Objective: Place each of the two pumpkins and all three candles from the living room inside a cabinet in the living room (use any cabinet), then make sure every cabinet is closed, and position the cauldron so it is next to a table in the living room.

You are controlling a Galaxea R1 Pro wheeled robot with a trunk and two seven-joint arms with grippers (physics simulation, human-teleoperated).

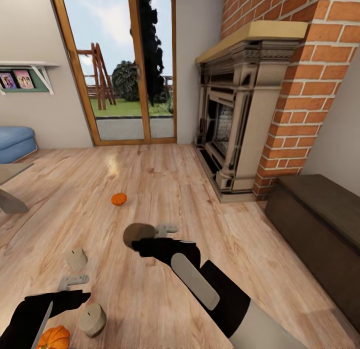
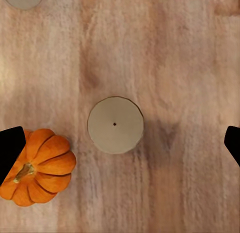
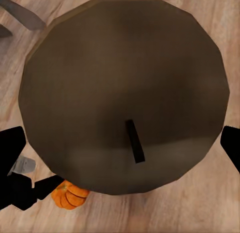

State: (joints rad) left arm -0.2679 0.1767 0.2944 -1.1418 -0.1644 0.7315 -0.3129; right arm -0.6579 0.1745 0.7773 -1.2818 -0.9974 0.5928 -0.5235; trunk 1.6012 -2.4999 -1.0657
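My right gripper (image 1: pixel 134 242) grips a short brown-tan wax candle (image 1: pixel 138 233); next I carry it to the long dark-brown wooden cabinet (image 1: pixel 320 224). My left gripper (image 1: pixel 75 295), fingers spread, hovers over another beige candle (image 2: pixel 115 125) standing on the plank floor (image 1: pixel 165 189).

Head high; wrists straight down over floor (image 1: pixel 165 189)

The pale plank wood floor (image 1: pixel 165 189) shows streaky grain and a soft sheen near the glass doors. The two bright-orange ribbed pumpkins (image 1: pixel 119 199) (image 2: pixel 37 168) look smooth and faintly glossy. The short beige cylinder candles (image 2: pixel 115 125) (image 1: pixel 76 259) are matt and waxy, with smooth sides. The red brick chimney (image 1: pixel 310 89) looks rough. The long dark-brown wooden cabinet (image 1: pixel 320 224) is matt, with faint grain. The black left hand (image 1: pixel 70 289) has black, matt fingers (image 1: pixel 72 280).
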